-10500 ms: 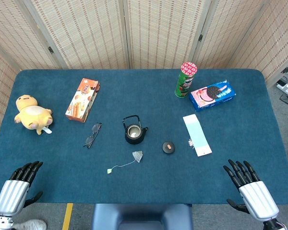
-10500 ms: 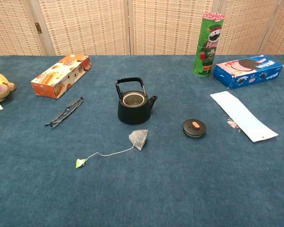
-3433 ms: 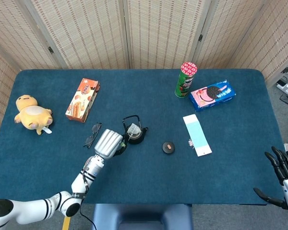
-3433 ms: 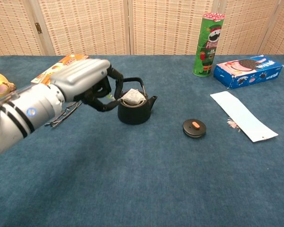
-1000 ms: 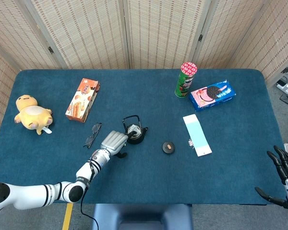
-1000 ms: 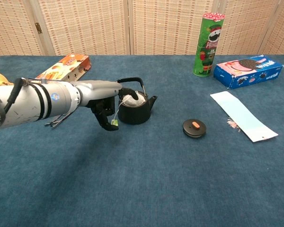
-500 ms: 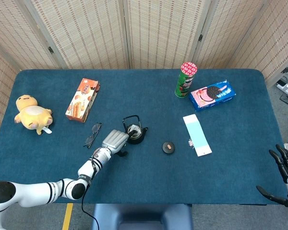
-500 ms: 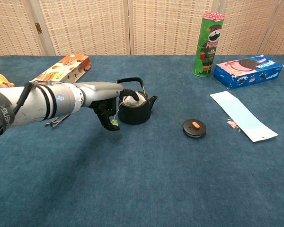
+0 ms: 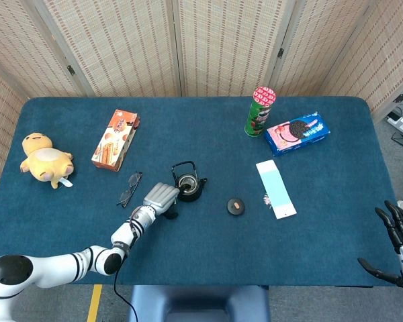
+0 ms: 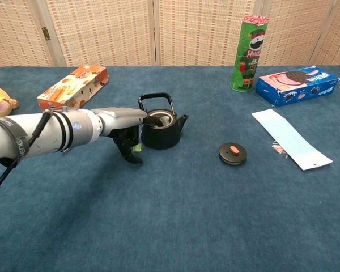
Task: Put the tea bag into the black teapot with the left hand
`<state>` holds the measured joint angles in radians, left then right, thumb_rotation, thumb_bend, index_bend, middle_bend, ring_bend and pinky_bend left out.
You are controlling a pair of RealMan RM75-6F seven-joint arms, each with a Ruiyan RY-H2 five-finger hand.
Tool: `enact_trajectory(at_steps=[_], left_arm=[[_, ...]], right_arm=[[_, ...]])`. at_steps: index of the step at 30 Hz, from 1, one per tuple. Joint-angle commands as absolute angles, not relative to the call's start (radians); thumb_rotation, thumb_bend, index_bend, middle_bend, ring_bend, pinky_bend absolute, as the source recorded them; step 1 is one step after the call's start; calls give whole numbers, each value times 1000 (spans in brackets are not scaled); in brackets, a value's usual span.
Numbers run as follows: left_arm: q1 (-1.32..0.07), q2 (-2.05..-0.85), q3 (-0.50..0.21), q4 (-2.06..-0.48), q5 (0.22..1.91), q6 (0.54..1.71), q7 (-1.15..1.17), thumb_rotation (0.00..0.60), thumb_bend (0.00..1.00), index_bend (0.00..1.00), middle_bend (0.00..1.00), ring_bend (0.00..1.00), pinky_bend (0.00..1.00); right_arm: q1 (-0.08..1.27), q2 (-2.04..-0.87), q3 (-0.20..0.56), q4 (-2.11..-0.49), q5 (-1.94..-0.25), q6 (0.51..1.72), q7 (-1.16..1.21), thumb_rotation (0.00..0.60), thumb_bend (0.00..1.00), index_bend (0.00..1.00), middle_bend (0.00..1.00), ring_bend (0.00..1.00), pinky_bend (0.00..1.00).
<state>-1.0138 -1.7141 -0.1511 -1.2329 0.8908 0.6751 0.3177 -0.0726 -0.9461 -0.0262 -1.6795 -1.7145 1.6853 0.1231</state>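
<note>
The black teapot (image 9: 189, 186) (image 10: 161, 131) stands lidless mid-table. My left hand (image 9: 160, 198) (image 10: 127, 126) lies against its left side, one finger reaching over the rim into the mouth, the others curled down toward the cloth. The tea bag itself is no longer visible above the rim. Its green tag (image 10: 137, 147) lies outside the pot by my lower fingers. Whether the string is pinched cannot be seen. My right hand (image 9: 399, 251) hangs off the table's front right corner, fingers spread, holding nothing.
The teapot lid (image 9: 236, 206) (image 10: 233, 153) lies right of the pot. Glasses (image 9: 129, 188) and a snack box (image 9: 115, 139) sit to the left, a plush (image 9: 47, 159) further left. A chip can (image 9: 260, 111), cookie pack (image 9: 297, 133) and white strip (image 9: 276, 189) are on the right.
The tea bag, heaped on the pot's mouth a second ago, has sunk inside under my finger. My left hand has dropped slightly lower. The right hand has barely moved.
</note>
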Motion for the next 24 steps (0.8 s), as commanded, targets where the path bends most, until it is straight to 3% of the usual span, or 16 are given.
enact_trajectory(at_steps=[1,9,12,14,17,19,22,24], left_arm=[[-1009,-1707,-160,-1240,915,691,303,600,340,160,1000,1000,1000],[-956,-1579,-159,-1453,963,854,372,598,340,119,1000,1000,1000],[-901,-1478,-105,-1610,1000,966,465,598,333,92,1000,1000,1000],[-836,-1409,-56,-1726,1056,1072,503,596,321,69,942,967,1000],[-732,-1332,16,-1834,1167,1230,519,600,306,56,697,714,873],[-642,-1288,75,-1877,1263,1361,523,599,294,54,480,485,657],[-504,-1260,152,-1869,1407,1555,507,600,288,55,278,276,405],[-408,-1263,190,-1811,1490,1683,480,600,288,59,215,203,328]], right_arm=[[-69,-945,-26,-1679,-1713,1679,124,490,206,0,0,0,0],[-68,-947,-35,-1677,-1737,1680,116,489,206,0,0,0,0],[-69,-946,-43,-1675,-1755,1682,116,489,205,0,0,0,0],[-70,-944,-47,-1673,-1766,1687,120,491,205,0,0,0,0],[-69,-943,-52,-1670,-1773,1686,124,489,205,0,0,0,0],[-64,-941,-57,-1672,-1777,1672,122,490,205,0,0,0,0],[-51,-941,-63,-1679,-1781,1640,109,490,205,0,0,0,0],[-40,-943,-65,-1688,-1775,1612,90,490,205,0,0,0,0]])
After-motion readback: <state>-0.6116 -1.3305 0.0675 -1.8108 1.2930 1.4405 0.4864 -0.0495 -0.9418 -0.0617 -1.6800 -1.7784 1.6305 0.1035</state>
